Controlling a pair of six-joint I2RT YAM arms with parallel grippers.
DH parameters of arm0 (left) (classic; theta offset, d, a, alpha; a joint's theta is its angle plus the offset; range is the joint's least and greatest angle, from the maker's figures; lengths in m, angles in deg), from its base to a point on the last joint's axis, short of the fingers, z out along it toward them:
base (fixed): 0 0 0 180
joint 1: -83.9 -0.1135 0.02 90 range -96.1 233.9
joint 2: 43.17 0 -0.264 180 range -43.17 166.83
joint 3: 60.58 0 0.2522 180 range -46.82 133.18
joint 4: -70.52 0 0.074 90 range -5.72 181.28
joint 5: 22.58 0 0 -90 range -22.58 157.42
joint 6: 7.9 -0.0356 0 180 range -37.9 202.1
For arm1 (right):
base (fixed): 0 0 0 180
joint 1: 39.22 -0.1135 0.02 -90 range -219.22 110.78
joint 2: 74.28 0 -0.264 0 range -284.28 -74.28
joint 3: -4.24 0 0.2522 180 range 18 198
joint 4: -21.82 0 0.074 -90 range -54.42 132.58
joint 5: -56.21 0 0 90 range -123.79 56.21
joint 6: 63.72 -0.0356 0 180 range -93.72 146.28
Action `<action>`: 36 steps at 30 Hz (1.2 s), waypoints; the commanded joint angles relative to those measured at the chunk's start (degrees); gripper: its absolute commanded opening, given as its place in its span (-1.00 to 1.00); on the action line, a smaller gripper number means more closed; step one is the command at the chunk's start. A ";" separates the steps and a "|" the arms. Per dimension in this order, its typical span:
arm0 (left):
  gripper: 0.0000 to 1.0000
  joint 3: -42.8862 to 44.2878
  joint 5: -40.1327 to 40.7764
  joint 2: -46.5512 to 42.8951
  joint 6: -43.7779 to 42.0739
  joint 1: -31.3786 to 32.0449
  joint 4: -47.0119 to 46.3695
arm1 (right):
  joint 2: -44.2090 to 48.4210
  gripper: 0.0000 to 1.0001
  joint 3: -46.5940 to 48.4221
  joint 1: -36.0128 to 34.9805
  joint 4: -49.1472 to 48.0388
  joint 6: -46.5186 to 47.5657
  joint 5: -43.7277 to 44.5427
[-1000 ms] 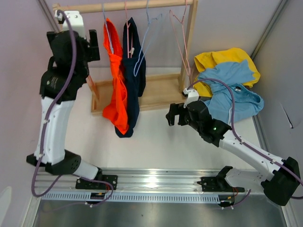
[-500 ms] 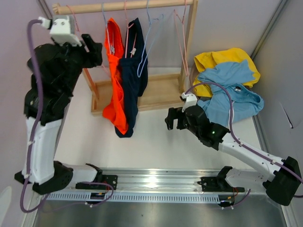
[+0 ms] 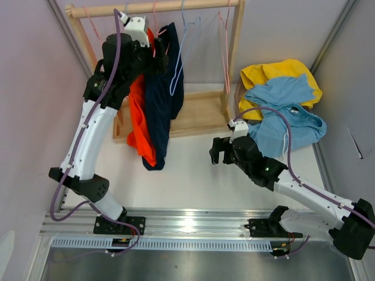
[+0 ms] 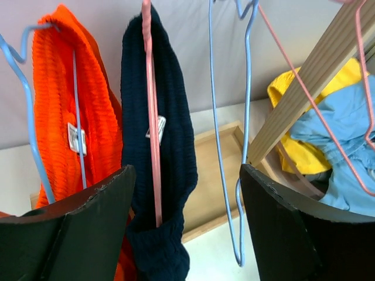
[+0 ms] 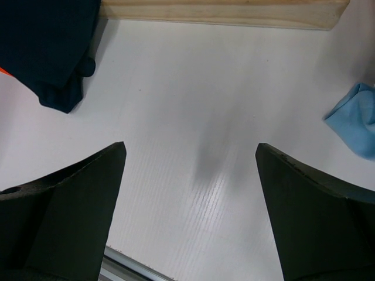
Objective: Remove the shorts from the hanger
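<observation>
Orange shorts (image 3: 140, 120) hang on a blue hanger (image 4: 26, 111) and navy shorts (image 3: 161, 99) hang on a pink hanger (image 4: 149, 117) from the wooden rack's rail (image 3: 176, 6). My left gripper (image 3: 159, 58) is open, high up beside the rail. In the left wrist view its jaws (image 4: 184, 175) frame the navy shorts (image 4: 170, 146), with the orange shorts (image 4: 64, 117) to the left, touching neither. My right gripper (image 3: 218, 151) is open and empty, low over the white table in front of the rack (image 5: 190, 152).
An empty blue hanger (image 4: 243, 117) and pink hangers (image 4: 316, 105) hang right of the shorts. The rack's post (image 4: 310, 76) and wooden base (image 3: 199, 114) stand behind. Yellow (image 3: 275, 73) and light blue clothes (image 3: 287, 111) lie piled at the right.
My left arm has swung from the rack's left end to the right, up to the hanging shorts. The right gripper has shifted slightly right and stays open.
</observation>
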 commanded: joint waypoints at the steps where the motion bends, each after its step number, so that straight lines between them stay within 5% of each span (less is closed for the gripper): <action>1: 0.56 2.67 -0.75 -1.21 0.88 0.34 -3.22 | 0.51 0.99 -0.74 -0.37 -2.47 -0.70 2.08; 21: 0.44 3.36 7.51 6.60 -2.28 0.34 -5.86 | -0.37 0.99 -2.06 -0.28 -2.47 0.27 3.14; 23: 0.12 5.21 7.78 7.75 -2.28 0.34 -4.98 | -0.54 0.99 -2.06 -0.02 -2.65 0.45 3.31; 24: -0.29 5.56 8.39 8.71 -2.19 0.34 -4.81 | -0.81 0.99 -2.06 0.07 -2.65 0.45 3.31; 27: -1.00 6.70 9.88 9.69 -1.67 0.34 -4.10 | -0.98 0.99 -2.06 0.24 -2.65 0.53 3.14; 36: -1.00 6.71 14.54 3.02 -4.21 1.91 -3.14 | -3.26 0.99 -0.84 0.51 -4.22 0.89 1.73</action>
